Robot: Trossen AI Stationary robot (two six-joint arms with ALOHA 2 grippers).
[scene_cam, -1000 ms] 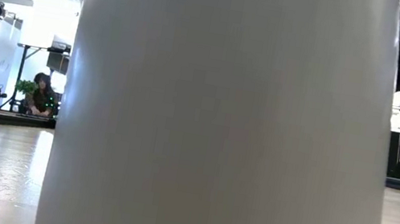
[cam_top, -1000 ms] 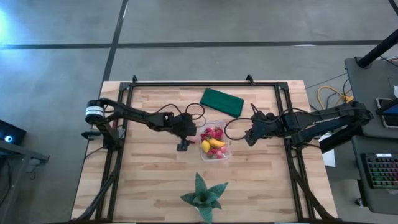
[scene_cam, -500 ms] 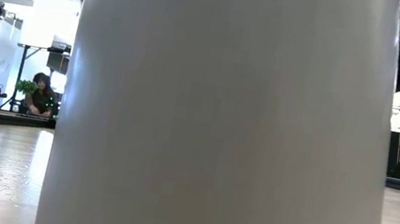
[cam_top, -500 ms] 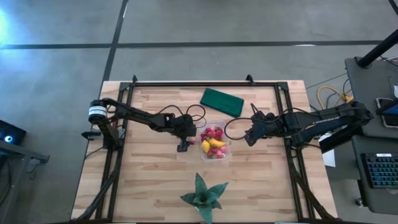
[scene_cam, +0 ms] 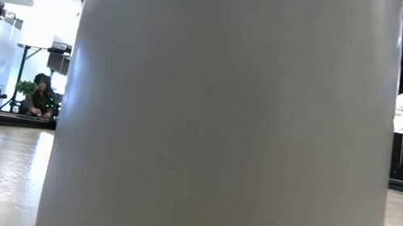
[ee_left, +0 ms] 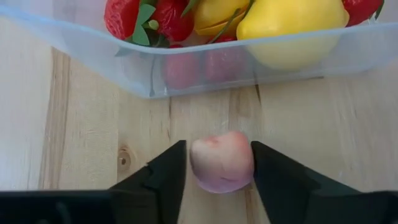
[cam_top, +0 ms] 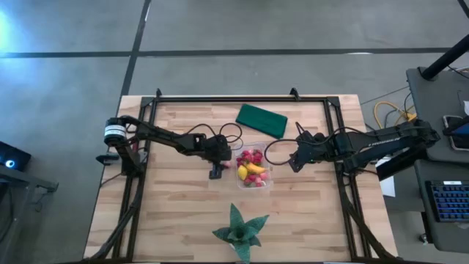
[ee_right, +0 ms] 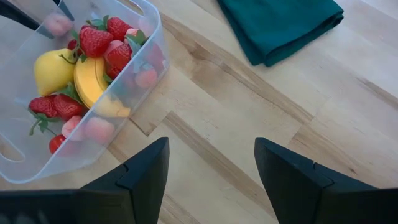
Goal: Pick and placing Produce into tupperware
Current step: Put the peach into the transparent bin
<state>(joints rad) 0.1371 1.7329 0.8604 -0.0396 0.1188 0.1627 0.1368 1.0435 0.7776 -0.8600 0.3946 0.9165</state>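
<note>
fingers point(ee_left: 163, 177) of my left gripper point(ee_left: 219, 168) sat against either side of a pale pink fruit piece point(ee_left: 221, 161) on the wooden table point(ee_left: 81, 130), just outside the wall of the clear tupperware point(ee_left: 205, 59); i could not tell whether the piece was truly clamped or only touched. inside the tub lay strawberries point(ee_right: 94, 40), a lemon point(ee_right: 53, 70) and a banana point(ee_right: 93, 81). my right gripper point(ee_right: 211, 171) hung on the tub's other side with its fingers spread apart and nothing between them, near a dark green cloth point(ee_right: 280, 25).
</note>
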